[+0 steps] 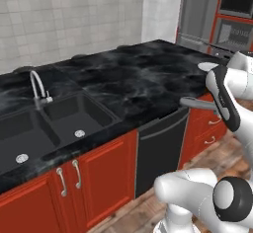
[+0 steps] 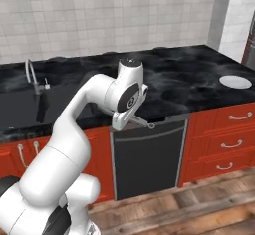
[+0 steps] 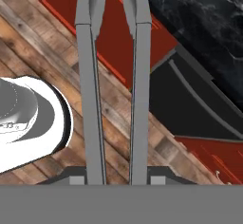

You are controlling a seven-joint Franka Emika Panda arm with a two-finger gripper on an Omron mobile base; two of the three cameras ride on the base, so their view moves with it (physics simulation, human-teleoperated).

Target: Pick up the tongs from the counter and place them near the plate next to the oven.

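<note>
My gripper (image 3: 116, 178) is shut on the tongs (image 3: 114, 99), whose two thin grey arms run up the hand view from between the fingertips. The wrist hangs just past the counter's (image 2: 184, 74) front edge, over the floor in front of the black dishwasher (image 2: 147, 159). The tongs (image 2: 142, 124) stick out of the hand at counter-edge height. In the left base view the tongs (image 1: 195, 102) point left from the hand. The white plate (image 2: 235, 81) lies on the counter to the right, apart from the tongs. This plate (image 1: 207, 66) sits close to the oven (image 1: 236, 15).
A black double sink (image 1: 49, 121) with a curved faucet (image 1: 37, 86) is set into the counter at the left. Red cabinet doors and drawers (image 2: 231, 142) line the front below. A wooden floor (image 3: 52, 42) lies beneath the hand.
</note>
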